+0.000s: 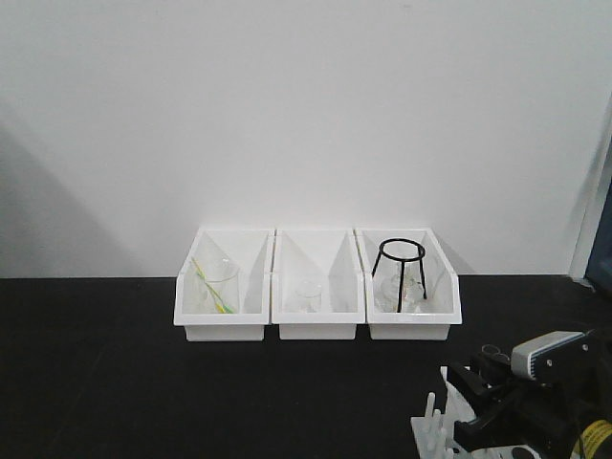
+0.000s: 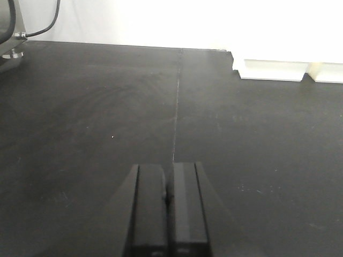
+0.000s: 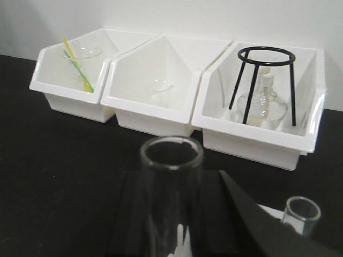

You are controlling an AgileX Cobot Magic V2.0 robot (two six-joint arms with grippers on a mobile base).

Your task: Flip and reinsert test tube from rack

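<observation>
At the far left of the scene, the left gripper [image 2: 169, 198] is seen hanging low over the black table [image 2: 80, 107], its two fingers pressed flat together with nothing between them. Along the back, three bins are lined up: a beaker [image 3: 86, 53] is kept in the left bin [image 1: 220, 332], a small glass dish [image 3: 163, 85] in the middle bin [image 1: 317, 331], and a black tripod [image 3: 266, 52] over a round flask [image 3: 262, 104] in the right bin [image 1: 407, 331]. None of these is needed here.

At the front right, the rack [image 1: 430, 430] is partly covered by the right gripper [image 3: 171, 235]. Its fingers are drawn in to the width of the test tube [image 3: 170, 203] and appear to be clamped on it below the open rim, which faces up. A second tube [image 3: 302, 214] stands just beside it, further right (the two cannot be told apart by look). Whether the rounded end has cleared its hole cannot be told, as it is hidden below the frame.

The step in hand is judged to be the lift-out. A straight vertical pull is called for, so that the glass is not levered against the hole's edge or knocked against its neighbour. The grip should be kept firm but not crushing, since thin, smooth glass is likely to slip or crack. The flip should be begun only once the tube is well above the pegs [image 1: 430, 411].
</observation>
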